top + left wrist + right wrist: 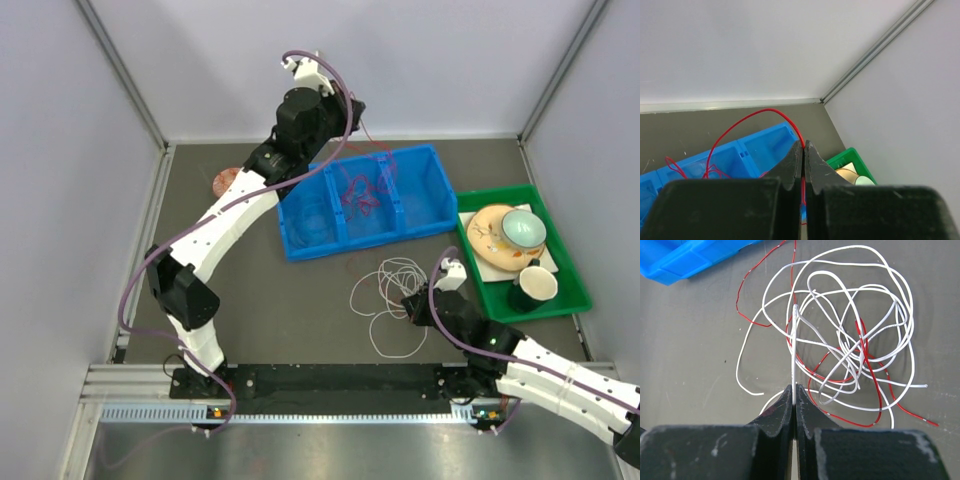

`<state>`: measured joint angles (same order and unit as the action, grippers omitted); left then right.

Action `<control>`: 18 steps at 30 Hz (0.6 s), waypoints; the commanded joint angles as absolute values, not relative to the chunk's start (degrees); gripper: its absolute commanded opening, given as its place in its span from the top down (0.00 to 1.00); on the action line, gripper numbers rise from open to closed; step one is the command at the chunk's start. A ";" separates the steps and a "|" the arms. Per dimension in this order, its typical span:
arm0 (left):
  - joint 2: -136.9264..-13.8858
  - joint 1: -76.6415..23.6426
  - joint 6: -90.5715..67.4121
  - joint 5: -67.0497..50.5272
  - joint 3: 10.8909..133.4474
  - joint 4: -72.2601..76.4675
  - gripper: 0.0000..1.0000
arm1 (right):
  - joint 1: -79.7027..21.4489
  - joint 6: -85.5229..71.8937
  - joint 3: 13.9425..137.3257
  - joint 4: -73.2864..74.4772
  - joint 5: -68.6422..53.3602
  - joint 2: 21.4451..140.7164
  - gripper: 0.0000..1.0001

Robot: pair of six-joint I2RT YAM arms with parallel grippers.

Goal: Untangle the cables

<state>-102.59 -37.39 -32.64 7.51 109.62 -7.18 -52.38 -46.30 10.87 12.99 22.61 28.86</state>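
Observation:
My left gripper [356, 110] is raised over the back of the blue bin [425, 165]. In the left wrist view it [804, 145] is shut on a red cable [740, 122]. The cable arcs down to a red tangle [358, 190] in the bin's middle compartment. A tangle of white cable [392, 285] lies on the table in front of the bin. My right gripper [414, 302] sits at its right edge. In the right wrist view it [794, 388] is shut on a white cable [793, 350], and red cable [867, 357] threads through the white loops.
A green tray [560, 300] at the right holds a plate [488, 232], a teal bowl [523, 228] and a cup [535, 287]. A small brown disc [225, 182] lies left of the bin. Grey walls close in the left, back and right.

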 commanded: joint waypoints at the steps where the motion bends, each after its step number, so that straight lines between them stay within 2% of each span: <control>1: -99.23 -37.00 -32.34 8.70 109.43 -3.17 1.00 | -52.91 -46.49 11.16 11.95 22.41 28.39 1.00; 11: -98.44 -36.83 -32.43 8.52 109.78 -2.99 1.00 | -52.91 -46.23 11.51 11.78 22.24 29.09 1.00; 18: -98.44 -36.83 -34.19 7.82 104.77 -1.14 1.00 | -52.82 -46.14 11.51 11.60 22.06 29.35 1.00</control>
